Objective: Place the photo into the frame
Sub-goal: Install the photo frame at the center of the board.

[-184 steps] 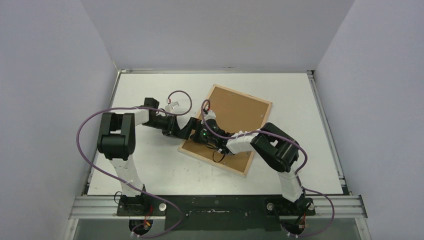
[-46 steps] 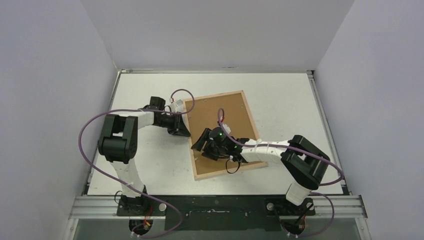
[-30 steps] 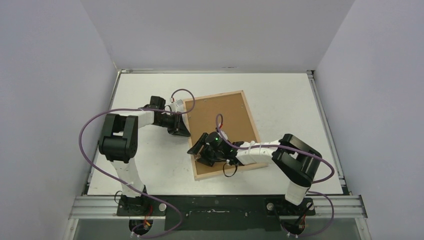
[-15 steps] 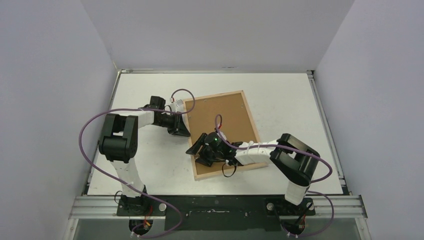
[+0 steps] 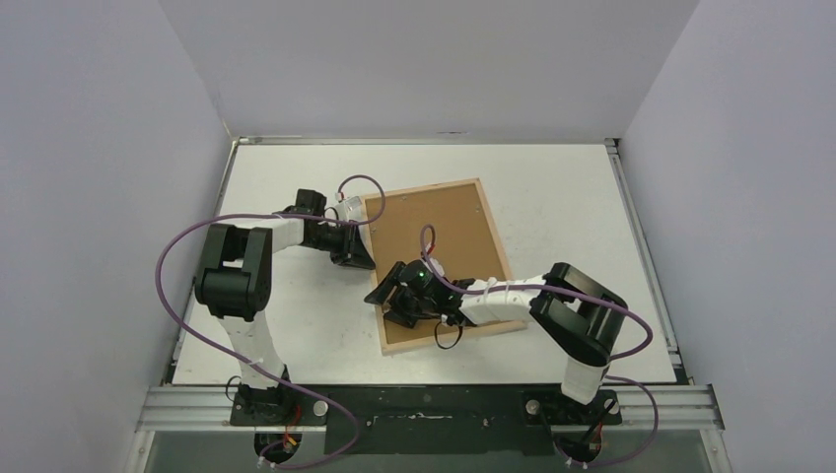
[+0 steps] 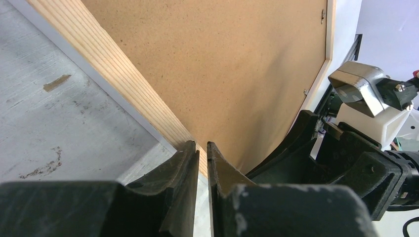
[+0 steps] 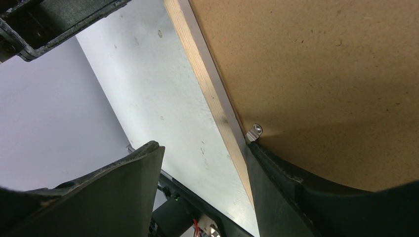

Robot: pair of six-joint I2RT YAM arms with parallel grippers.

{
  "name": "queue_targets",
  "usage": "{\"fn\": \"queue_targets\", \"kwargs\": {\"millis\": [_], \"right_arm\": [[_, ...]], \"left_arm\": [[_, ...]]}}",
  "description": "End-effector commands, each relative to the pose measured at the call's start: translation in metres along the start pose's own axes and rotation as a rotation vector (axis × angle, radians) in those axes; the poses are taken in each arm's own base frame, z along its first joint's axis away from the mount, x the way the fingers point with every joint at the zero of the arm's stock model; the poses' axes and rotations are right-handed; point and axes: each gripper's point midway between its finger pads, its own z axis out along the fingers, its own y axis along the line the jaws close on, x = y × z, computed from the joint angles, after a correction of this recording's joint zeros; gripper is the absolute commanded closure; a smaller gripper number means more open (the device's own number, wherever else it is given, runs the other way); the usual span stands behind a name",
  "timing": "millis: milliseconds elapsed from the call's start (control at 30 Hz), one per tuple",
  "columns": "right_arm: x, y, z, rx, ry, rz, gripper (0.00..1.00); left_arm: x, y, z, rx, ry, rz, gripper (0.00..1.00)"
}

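Observation:
The frame point(image 5: 496, 246) of pale wood lies face down on the table, with the brown backing panel point(image 5: 439, 222) inside it. The photo is hidden. My left gripper point(image 5: 363, 258) sits at the frame's left bar point(image 6: 113, 84), jaws shut to a thin slit with nothing between them point(image 6: 203, 148). My right gripper point(image 5: 386, 301) is open and straddles the same bar point(image 7: 207, 84) lower down. One finger rests on the backing panel point(image 7: 321, 64) beside a small metal clip point(image 7: 255, 132); the other hangs over the bare table. Its tips point(image 7: 202, 148) hold nothing.
Grey walls close in the white table point(image 5: 572, 197) at the back and both sides. Purple cables loop from both arms. The right arm's wrist point(image 6: 356, 163) stands close to my left fingers.
Since the oldest frame the frame has turned from a diagonal lie to nearly upright. In the last second the right gripper crept a little left across the left bar; the left arm stayed still.

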Motion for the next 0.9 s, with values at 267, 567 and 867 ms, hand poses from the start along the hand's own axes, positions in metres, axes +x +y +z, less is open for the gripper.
{"fn": "queue_targets", "kwargs": {"millis": [267, 567, 867], "right_arm": [[-0.026, 0.002, 0.009, 0.010, -0.180, -0.005, 0.37], [-0.040, 0.009, 0.016, -0.021, -0.288, 0.000, 0.37], [-0.039, 0.028, 0.010, -0.093, -0.284, -0.031, 0.37]], "left_arm": [[0.007, 0.002, 0.003, 0.018, 0.030, 0.018, 0.89], [0.008, 0.001, 0.003, 0.027, 0.042, 0.020, 0.90], [0.008, -0.001, 0.001, 0.034, 0.048, 0.026, 0.91]]}}
